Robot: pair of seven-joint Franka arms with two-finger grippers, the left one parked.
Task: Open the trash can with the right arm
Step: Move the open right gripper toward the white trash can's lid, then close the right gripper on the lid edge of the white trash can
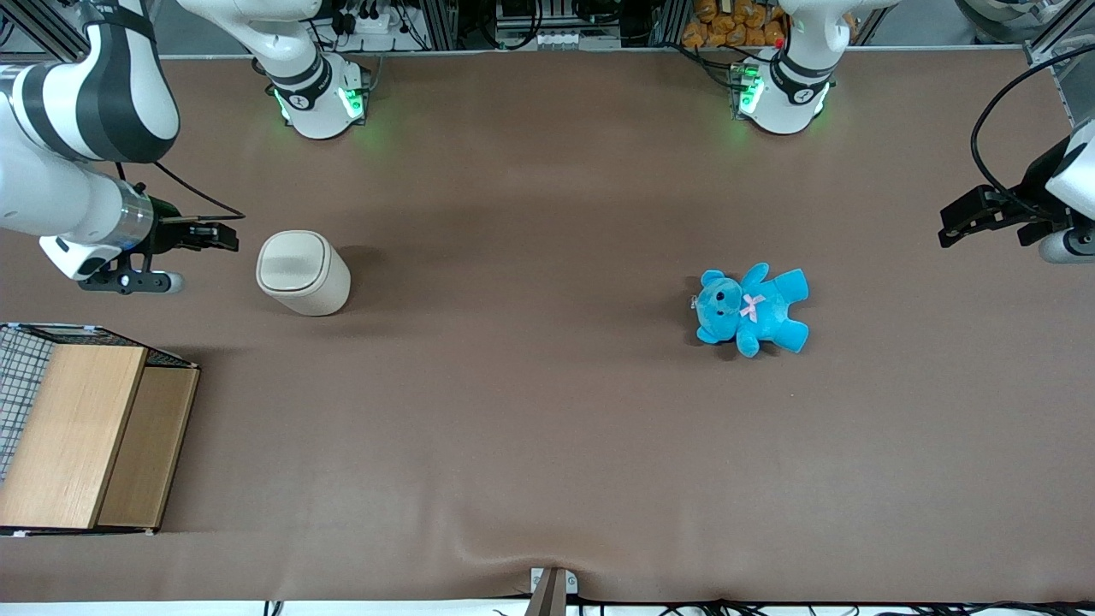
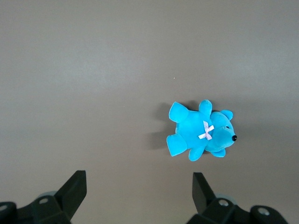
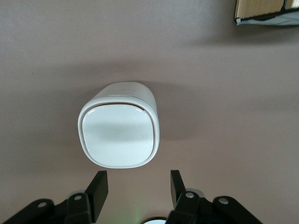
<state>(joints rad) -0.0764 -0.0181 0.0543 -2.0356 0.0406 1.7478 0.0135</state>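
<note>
the trash can (image 1: pixel 303 273) stands upright on the brown table (image 1: pixel 530 411) toward the working arm's end, its long axis vertical and its rounded-square lid (image 3: pixel 119 136) facing up, shut flat on the body. the right arm (image 1: pixel 81 128) reaches in from that end, and its gripper (image 1: pixel 224 237) hangs just beside the can, apart from it, fingers (image 3: pixel 97 189) spread with a gap between them. which edge carries the hinge is hard to tell. a wooden box with wire mesh (image 1: pixel 81 432) sits nearer the front camera. a blue teddy (image 1: pixel 753 310) lies well apart, toward the parked arm's end.
</note>
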